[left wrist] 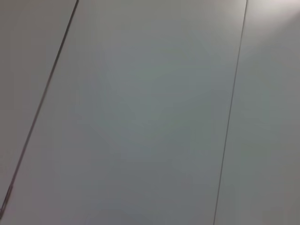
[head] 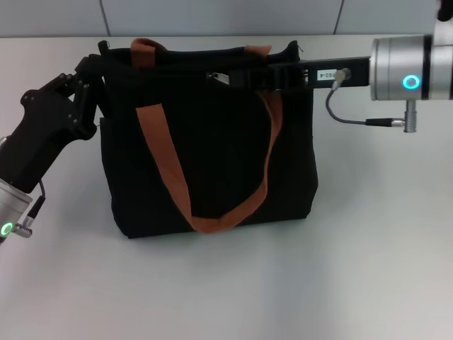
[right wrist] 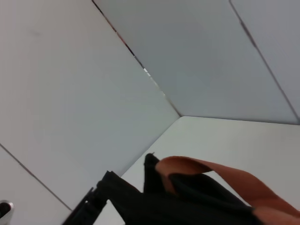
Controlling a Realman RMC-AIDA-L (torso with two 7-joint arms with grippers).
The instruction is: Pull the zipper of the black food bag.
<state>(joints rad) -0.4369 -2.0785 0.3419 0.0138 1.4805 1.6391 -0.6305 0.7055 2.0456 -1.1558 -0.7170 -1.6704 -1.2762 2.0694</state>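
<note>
Black food bag point(head: 212, 163) upright, zip line running left-right; zipper point(head: 214, 76) mid-edge.

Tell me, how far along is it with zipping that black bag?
Both hands are in place: the left hand grips the black food bag at its upper corner, and the right hand reaches along the top edge by the zipper. The pull itself is under way; how far the zip has run isn't visible.

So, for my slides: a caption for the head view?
Both arms at the black food bag: left tool at its corner, right tool near the zipper.
</note>
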